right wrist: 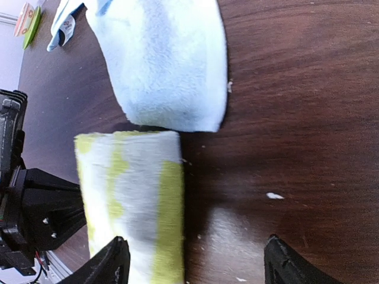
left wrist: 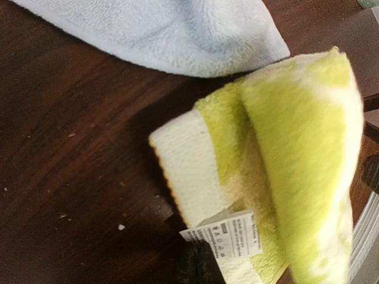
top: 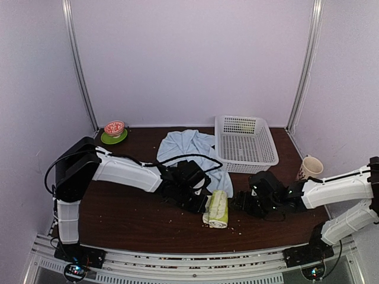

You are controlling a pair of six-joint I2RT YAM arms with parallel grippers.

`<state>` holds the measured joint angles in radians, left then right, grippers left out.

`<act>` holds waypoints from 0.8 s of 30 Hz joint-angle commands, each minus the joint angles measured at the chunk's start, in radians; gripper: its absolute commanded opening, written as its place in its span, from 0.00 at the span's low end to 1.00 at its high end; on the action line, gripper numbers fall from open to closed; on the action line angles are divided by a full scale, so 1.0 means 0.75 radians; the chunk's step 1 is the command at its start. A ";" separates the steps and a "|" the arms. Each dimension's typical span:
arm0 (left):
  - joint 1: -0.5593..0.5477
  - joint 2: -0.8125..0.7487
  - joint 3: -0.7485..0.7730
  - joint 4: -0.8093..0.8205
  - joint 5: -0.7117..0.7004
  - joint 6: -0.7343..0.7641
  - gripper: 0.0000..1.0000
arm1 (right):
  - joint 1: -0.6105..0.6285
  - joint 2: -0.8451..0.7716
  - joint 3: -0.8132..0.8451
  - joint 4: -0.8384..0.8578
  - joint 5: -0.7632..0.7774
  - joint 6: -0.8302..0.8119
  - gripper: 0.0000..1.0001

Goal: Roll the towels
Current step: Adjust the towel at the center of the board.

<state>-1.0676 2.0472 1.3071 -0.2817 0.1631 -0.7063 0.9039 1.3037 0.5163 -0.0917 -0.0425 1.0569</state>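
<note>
We are looking at 2 towels on the brown table (top: 130,216). The yellow-green towel (top: 217,209) is lying rolled up near the middle. The light-blue towel (top: 190,148) is lying loose right behind it. The left gripper (top: 200,202) is squeezing tight at the roll's left side; we cannot tell if cloth is caught. The right gripper (top: 243,204) is hanging just right of the roll, fingers (right wrist: 112,263) spread wide, holding nothing.
</note>
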 commanded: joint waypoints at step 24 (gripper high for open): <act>0.045 -0.245 -0.192 0.102 -0.020 -0.005 0.00 | 0.041 0.321 0.271 0.013 -0.066 -0.027 0.58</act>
<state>-1.0393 1.9339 1.1828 -0.2173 0.1593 -0.7158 0.9127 1.4956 0.6628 -0.0124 -0.1246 1.0752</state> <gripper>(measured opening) 0.001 0.587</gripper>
